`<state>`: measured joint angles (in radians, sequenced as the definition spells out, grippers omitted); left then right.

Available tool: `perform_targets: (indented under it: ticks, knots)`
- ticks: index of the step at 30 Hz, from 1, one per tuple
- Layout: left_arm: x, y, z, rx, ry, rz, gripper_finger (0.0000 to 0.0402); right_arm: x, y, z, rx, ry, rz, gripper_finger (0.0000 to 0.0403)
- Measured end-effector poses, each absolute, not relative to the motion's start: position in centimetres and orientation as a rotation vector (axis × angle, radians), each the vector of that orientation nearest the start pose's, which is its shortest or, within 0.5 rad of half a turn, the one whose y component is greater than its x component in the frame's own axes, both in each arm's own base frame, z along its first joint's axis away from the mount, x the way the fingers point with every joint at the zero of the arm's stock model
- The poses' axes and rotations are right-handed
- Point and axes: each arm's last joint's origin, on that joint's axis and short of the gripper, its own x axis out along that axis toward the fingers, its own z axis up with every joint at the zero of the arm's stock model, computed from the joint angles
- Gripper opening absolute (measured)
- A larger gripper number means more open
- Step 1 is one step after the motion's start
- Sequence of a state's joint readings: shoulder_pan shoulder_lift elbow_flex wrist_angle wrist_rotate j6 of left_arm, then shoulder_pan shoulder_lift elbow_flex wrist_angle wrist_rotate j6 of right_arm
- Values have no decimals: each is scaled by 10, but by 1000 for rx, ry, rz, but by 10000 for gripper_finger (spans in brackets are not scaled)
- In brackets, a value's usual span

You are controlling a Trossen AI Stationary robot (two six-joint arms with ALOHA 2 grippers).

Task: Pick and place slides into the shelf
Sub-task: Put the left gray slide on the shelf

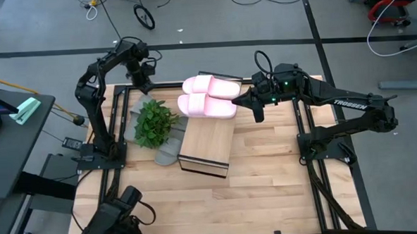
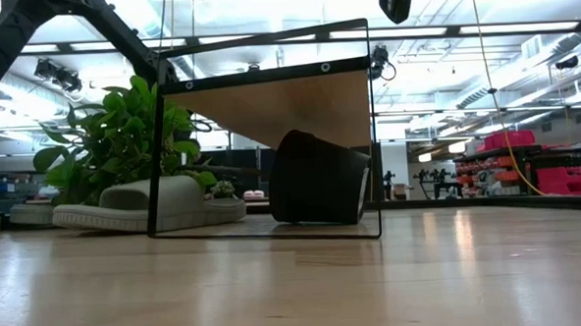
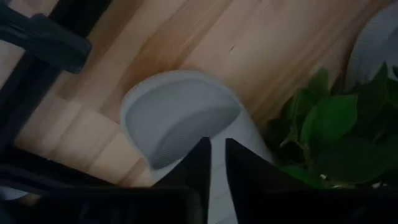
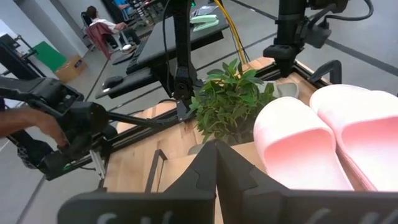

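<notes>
Two pale pink slides [image 1: 208, 97] lie side by side on the far end of the shelf's [image 1: 208, 146] light-wood top, soles down; the right wrist view also shows these pink slides [image 4: 311, 146]. One grey slide [image 1: 168, 152] rests on the table between the plant and the shelf. The other grey slide [image 3: 180, 121] lies at the table's far left. My left gripper [image 3: 216, 163] is right over it, fingers almost together. My right gripper [image 4: 216, 163] is shut and sits just right of the pink slides, level with them. My left gripper points down at the grey slide near the opening under its top band [image 3: 186, 134]. The fingertips [image 3: 200, 158] overlap the slide in the wrist view, and I cannot tell whether they touch it.
A leafy green plant [image 1: 154, 121] stands between the two grey slides, close to the shelf's left side. In the low view a dark rounded object [image 2: 321, 176] sits under the shelf. Black frame rails [image 1: 302, 127] run along the table's sides. Bare tabletop [image 1: 268, 192] lies toward the near edge.
</notes>
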<state>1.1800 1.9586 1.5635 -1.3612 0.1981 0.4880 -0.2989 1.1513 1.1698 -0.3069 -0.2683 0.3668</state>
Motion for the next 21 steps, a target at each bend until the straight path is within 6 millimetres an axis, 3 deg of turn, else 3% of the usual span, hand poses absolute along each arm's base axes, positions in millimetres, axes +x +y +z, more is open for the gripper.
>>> perform_targets:
  ticks: [8, 14, 21]
  knots:
    - [139, 324, 202, -893, 1493, 375, 154, 239, -65, 382, 455, 271, -61, 5]
    - [133, 309, 177, -943, 1578, 320, 218, 239, -65, 382, 471, 272, -57, 5]
    - [145, 297, 165, -816, 1633, 199, 252, 239, -65, 382, 472, 272, -54, 5]
